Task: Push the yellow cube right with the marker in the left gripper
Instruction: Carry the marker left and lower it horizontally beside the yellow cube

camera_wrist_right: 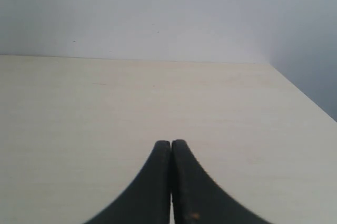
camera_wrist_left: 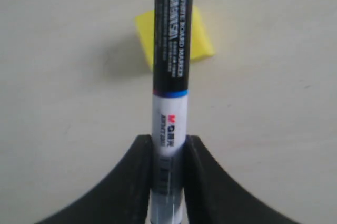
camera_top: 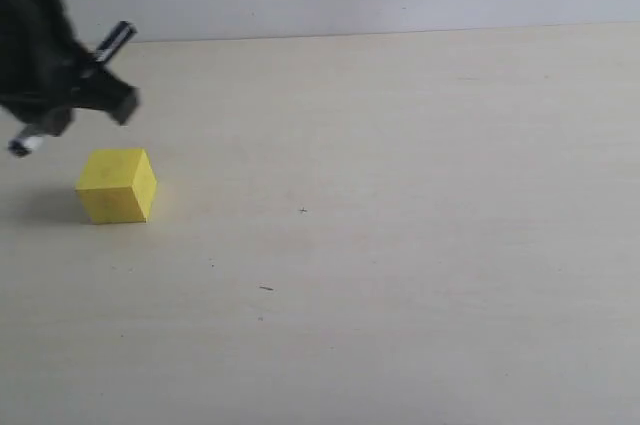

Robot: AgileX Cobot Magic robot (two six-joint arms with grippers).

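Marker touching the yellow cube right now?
Apart. The exterior view shows a strip of table between the marker and the yellow cube; in the left wrist view they merely overlap.

The yellow cube (camera_top: 116, 185) rests on the pale table (camera_top: 400, 245).

Marker (camera_wrist_left: 171, 66): "WHITE BOARD MARKER" is printed lengthwise in white on the black label. An "M&G" logo is carried on the white barrel past a blue band. Smaller print lines are blurred and cannot be read.
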